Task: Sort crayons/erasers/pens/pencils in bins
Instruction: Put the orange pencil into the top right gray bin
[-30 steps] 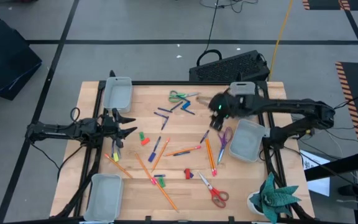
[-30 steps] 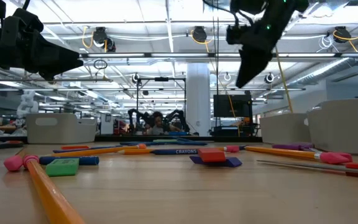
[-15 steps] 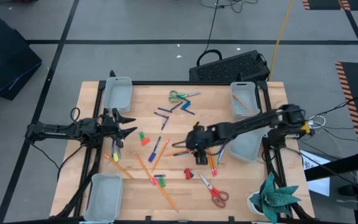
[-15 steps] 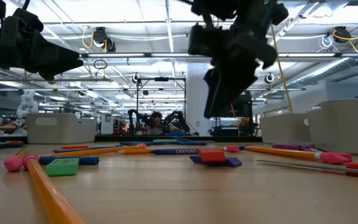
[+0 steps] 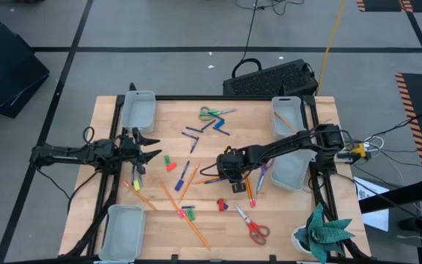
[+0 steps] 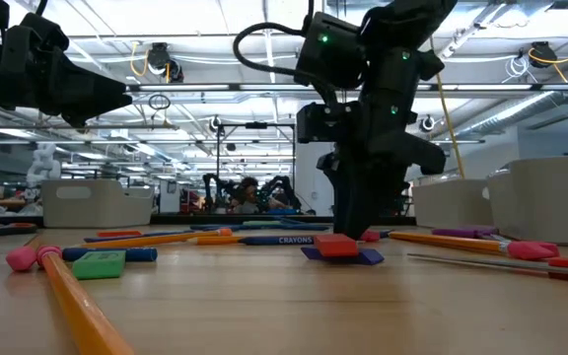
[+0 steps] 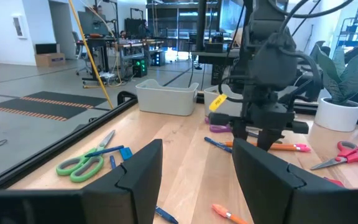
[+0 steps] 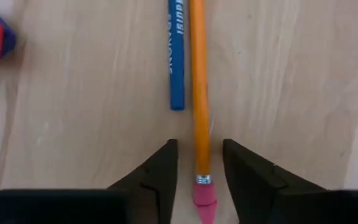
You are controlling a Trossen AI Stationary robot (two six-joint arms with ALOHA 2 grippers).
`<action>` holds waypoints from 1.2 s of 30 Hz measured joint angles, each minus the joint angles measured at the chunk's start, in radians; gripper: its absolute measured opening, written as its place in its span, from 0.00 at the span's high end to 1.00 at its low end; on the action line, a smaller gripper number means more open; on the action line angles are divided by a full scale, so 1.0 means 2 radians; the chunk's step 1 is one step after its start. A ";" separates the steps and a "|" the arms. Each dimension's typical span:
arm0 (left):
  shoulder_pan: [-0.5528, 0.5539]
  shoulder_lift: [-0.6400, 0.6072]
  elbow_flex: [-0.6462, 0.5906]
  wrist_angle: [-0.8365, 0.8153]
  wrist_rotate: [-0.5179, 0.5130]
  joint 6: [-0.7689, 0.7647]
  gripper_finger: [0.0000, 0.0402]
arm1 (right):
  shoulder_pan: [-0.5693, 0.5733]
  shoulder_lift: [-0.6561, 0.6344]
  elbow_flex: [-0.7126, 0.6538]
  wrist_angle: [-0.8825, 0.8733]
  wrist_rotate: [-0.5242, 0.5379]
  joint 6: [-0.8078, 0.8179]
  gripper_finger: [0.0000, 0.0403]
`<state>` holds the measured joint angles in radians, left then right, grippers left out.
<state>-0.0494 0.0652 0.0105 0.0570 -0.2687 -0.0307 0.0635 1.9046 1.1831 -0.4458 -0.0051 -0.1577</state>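
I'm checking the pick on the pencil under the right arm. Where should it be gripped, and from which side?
Grip the orange pencil near its pink eraser end, from straight above. It lies flat on the table, the right pincer already open astride it. A blue crayon lies close alongside farther up, so stay low on the shaft.

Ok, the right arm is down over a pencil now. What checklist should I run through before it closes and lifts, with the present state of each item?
1. Right gripper open: ok, fingers apart.
2. Pencil between the fingers: ok, its eraser end sits in the gap.
3. Pencil lined up with the gap: ok, it runs straight down the middle.
4. Neighbour clear of the grasp: ok, the blue crayon lies beside the pencil but ends short of the fingers.
5. Fingers low enough to grip: ok, they are down at the table.
6. Left gripper out of the way: ok, open at the table's left side.
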 joint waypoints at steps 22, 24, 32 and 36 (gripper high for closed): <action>0.000 0.000 0.000 0.000 0.000 0.000 0.51 | -0.002 -0.029 -0.013 0.019 0.011 0.009 0.95; 0.000 0.000 0.000 0.000 0.000 0.000 0.51 | -0.006 -0.052 -0.012 0.029 0.020 0.019 0.96; 0.000 0.000 0.000 0.000 0.000 0.000 0.51 | -0.039 -0.177 -0.011 -0.029 0.154 0.108 0.96; 0.000 0.000 0.000 0.000 0.000 0.000 0.51 | -0.084 -0.239 -0.011 -0.144 0.226 0.179 0.96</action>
<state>-0.0490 0.0650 0.0105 0.0570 -0.2684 -0.0307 -0.1049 1.4274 1.1610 -0.7337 0.4471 0.1998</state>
